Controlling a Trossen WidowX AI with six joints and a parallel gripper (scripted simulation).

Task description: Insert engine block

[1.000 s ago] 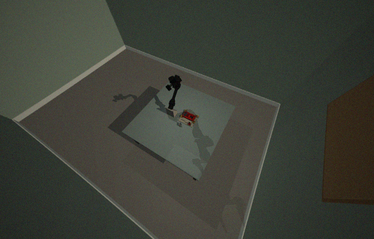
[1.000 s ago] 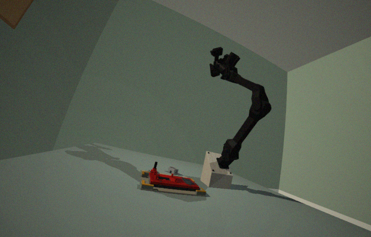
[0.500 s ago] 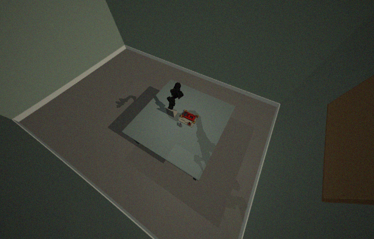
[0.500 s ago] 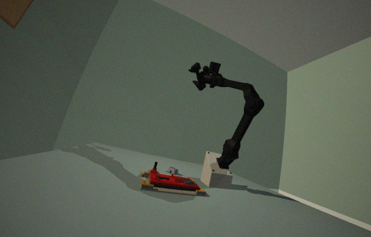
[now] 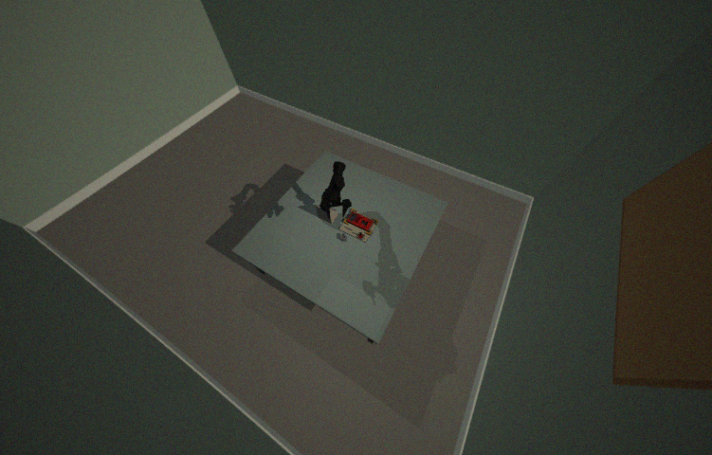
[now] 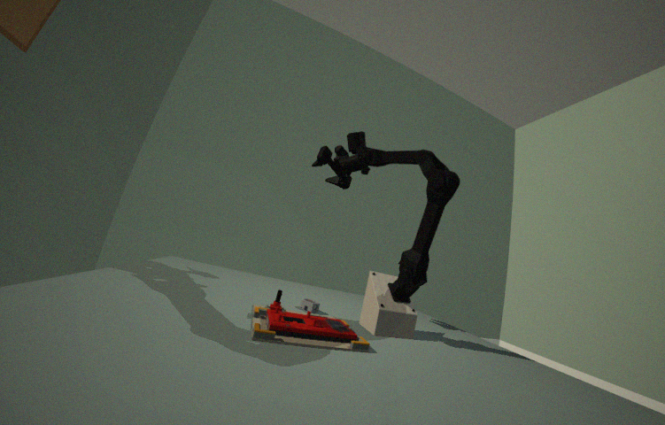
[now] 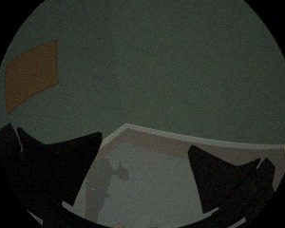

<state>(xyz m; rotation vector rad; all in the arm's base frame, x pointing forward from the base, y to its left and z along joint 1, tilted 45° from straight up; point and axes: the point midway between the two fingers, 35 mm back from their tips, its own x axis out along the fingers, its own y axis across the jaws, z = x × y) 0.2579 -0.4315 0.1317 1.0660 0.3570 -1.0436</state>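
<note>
Seen from the top, the open, empty gripper (image 5: 335, 209) (image 6: 320, 173) (image 7: 148, 144) hangs high. The block (image 5: 341, 237) (image 6: 308, 305) sits mid-worktop (image 5: 314, 270) (image 6: 167, 379) (image 7: 147, 185), its long way too small to tell. Rightward, the red car (image 5: 359, 221) (image 6: 314, 325) lies along the upper-right edge's direction.
</note>
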